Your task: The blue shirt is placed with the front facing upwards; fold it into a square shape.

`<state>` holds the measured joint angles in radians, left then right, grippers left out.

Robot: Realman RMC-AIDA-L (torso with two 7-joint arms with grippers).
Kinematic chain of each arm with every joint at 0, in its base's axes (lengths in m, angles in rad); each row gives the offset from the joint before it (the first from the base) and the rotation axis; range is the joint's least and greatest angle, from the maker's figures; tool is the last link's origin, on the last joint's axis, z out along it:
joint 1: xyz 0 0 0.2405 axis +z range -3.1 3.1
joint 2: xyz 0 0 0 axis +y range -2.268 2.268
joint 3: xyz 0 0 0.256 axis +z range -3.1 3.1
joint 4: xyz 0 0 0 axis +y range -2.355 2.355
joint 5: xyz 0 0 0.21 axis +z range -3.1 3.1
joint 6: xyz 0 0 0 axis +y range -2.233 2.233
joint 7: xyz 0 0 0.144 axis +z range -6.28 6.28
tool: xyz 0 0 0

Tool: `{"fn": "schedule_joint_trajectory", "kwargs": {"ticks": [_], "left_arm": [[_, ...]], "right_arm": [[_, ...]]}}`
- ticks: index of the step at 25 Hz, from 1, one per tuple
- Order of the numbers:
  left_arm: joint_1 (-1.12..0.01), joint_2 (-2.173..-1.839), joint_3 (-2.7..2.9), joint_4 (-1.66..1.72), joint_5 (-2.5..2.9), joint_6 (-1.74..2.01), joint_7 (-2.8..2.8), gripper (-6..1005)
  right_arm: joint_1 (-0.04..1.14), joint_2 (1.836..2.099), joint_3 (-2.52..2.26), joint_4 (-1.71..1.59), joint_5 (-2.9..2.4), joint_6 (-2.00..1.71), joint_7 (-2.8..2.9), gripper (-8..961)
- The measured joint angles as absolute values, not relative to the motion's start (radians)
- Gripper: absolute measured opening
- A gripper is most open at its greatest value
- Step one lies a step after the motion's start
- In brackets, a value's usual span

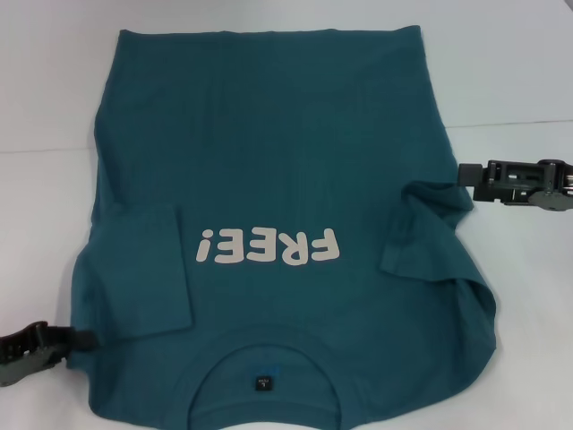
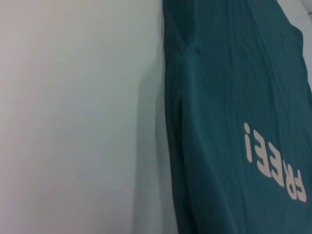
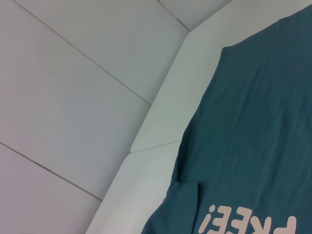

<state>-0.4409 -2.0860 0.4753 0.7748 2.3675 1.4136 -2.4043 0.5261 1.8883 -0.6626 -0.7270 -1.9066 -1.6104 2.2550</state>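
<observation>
Blue shirt [image 1: 277, 170] lies flat between your grippers: right gripper hovers open above it, left gripper [image 1: 85, 339] touches its edge, clamp state unclear. Lift unevenly and the tucked sleeves spill.

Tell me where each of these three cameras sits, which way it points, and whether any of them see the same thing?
Head view: high on the robot, looking down at the blue shirt on the white table; left pincer and right pincer show at the shirt's sides.
Left wrist view: looks along the shirt's edge; none of the robot shows.
Right wrist view: looks at a shirt corner, table edge and floor; none of the robot shows.
All three share the white FREE! lettering.
</observation>
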Motion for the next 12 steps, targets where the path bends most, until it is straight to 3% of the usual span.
{"fn": "schedule_joint_trajectory", "kwargs": {"ticks": [7, 12], "left_arm": [[-0.442, -2.082, 0.472, 0.774, 2.373, 1.419, -2.405, 177], [-0.443, -2.073, 0.448, 0.771, 2.364, 1.469, -2.396, 29]], "right_arm": [[0.526, 1.888, -0.663, -0.727, -1.906, -1.614, 2.255, 941], [0.526, 1.888, -0.663, -0.727, -1.907, -1.615, 2.255, 940]]}}
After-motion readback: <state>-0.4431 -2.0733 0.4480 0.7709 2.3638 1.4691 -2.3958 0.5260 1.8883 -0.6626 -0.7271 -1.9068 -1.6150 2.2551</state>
